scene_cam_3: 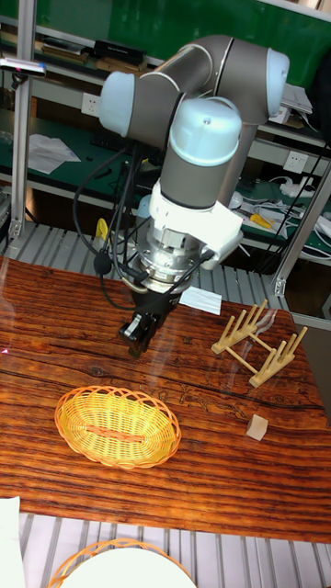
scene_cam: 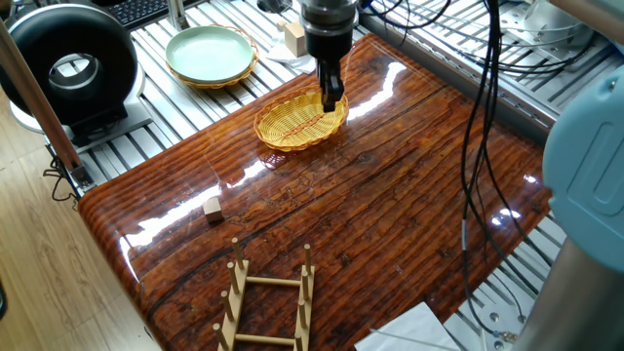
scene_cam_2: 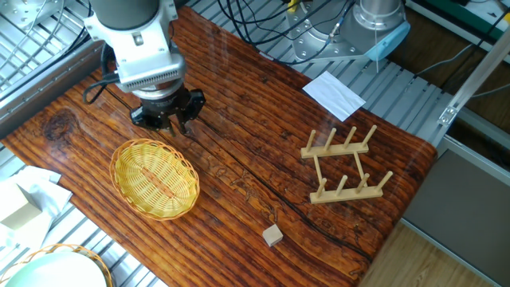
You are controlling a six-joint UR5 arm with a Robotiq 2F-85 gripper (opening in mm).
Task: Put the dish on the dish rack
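Glossy wood table (scene_cam: 390, 214) on metal slats; gripper (scene_cam: 331, 99) state unclear, over dish (scene_cam: 297, 125) rim; dish rack (scene_cam_2: 343, 163) well apart

A robotics lab: aluminium-slat workbench (scene_cam: 146, 136), hanging cables (scene_cam: 483, 117), and shelving (scene_cam_3: 55, 138) at 12 o'clock behind the arm.

From my gripper (scene_cam_2: 174, 121), poised just past the far rim of the dish (scene_cam_2: 154, 177), the worktop (scene_cam_2: 255, 151) runs bare all the way across to the dish rack (scene_cam_2: 344, 165), which stands well apart near the opposite edge. The one small thing near that stretch is the wooden cube (scene_cam_2: 273, 234), off to one side, well in from the worktop's edge. Behind my gripper, dark cables (scene_cam_2: 263, 24) hang over the back of the worktop.
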